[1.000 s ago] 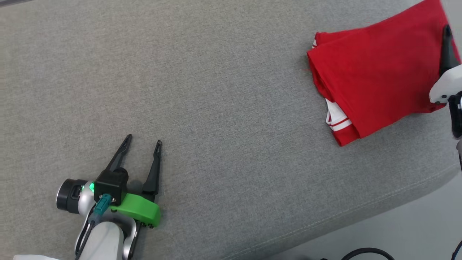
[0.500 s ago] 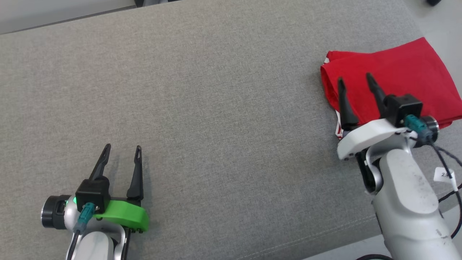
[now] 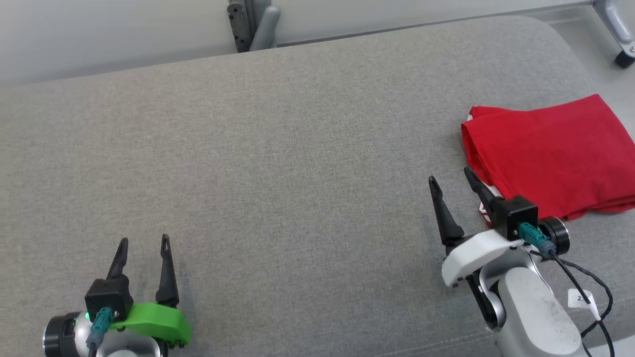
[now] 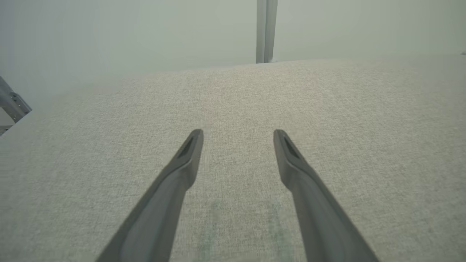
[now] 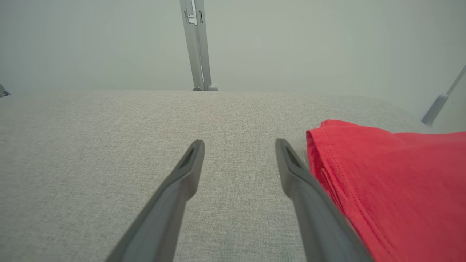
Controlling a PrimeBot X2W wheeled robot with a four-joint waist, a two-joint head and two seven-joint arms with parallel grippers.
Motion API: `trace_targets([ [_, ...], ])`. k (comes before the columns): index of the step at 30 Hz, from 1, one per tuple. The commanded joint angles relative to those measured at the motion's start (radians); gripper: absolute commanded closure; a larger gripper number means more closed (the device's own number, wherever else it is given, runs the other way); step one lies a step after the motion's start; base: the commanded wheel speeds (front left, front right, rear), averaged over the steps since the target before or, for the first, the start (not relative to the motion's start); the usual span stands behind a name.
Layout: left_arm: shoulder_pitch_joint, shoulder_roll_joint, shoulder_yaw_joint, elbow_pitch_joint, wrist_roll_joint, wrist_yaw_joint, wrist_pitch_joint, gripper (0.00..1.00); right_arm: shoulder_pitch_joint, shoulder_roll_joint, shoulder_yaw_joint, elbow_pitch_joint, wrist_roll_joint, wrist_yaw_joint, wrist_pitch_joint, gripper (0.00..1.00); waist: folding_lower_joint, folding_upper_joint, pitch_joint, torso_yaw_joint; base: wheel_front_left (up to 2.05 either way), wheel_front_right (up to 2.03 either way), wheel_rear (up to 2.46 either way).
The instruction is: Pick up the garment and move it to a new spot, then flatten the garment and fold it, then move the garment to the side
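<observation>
- You've got the red garment (image 3: 545, 158) folded into a flat packet at the R end of the grey cushion (image 3: 297, 148). Its far R corner sits close to the cushion's rounded edge.
- A bit of white striped trim peeks out at the packet's near-L corner.
- R gripper (image 3: 450, 175): fingers spread, nothing btwn them. It sits just L of the garment's near-L corner, tips pointing toward the far side.
- In the R wrist view, the R-hand finger (image 5: 309, 196) runs right alongside the folded edge. You can't tell if it's touching or just clear.
- L gripper (image 3: 144, 239): fingers spread too, nothing in them, low over bare cushion at the near L, well apart from the garment.
- A grey metal post (image 3: 253, 25) stands behind the cushion's far edge.
- A black cable w/ a small white tag (image 3: 580, 299) hangs off the R wrist.
</observation>
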Motion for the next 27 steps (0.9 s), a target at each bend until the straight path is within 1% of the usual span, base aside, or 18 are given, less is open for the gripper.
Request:
trace_targets([
  [1,0.024,-0.005,0.013,0.013,-0.013,0.011,-0.003,0.00,0.036,-0.005,-0.007,-0.003,-0.010,-0.002,-0.002,0.00,0.0000,0.0000,-0.056,0.036,0.00,0.00,0.00],
  [6,0.068,-0.010,0.025,0.026,-0.025,0.017,-0.003,0.00,0.087,-0.003,-0.012,-0.015,0.004,-0.002,-0.002,0.00,0.0000,0.0000,-0.106,0.044,0.00,0.00,0.00],
  [11,0.098,-0.013,0.035,0.018,-0.043,-0.005,-0.003,0.00,0.123,-0.003,-0.030,-0.021,0.001,-0.002,-0.002,0.00,0.0000,0.0000,-0.129,0.055,0.00,0.00,0.00],
  [17,0.115,-0.015,0.045,0.027,-0.051,-0.017,-0.003,0.00,0.144,-0.003,-0.041,-0.027,0.001,-0.002,-0.002,0.00,0.0000,0.0000,-0.139,0.065,0.00,0.00,0.00],
  [27,0.122,-0.015,0.026,0.022,-0.088,-0.015,-0.003,0.00,0.151,-0.003,-0.034,-0.009,-0.005,-0.002,-0.003,0.00,0.0000,0.0000,-0.141,0.077,0.00,0.00,0.00],
])
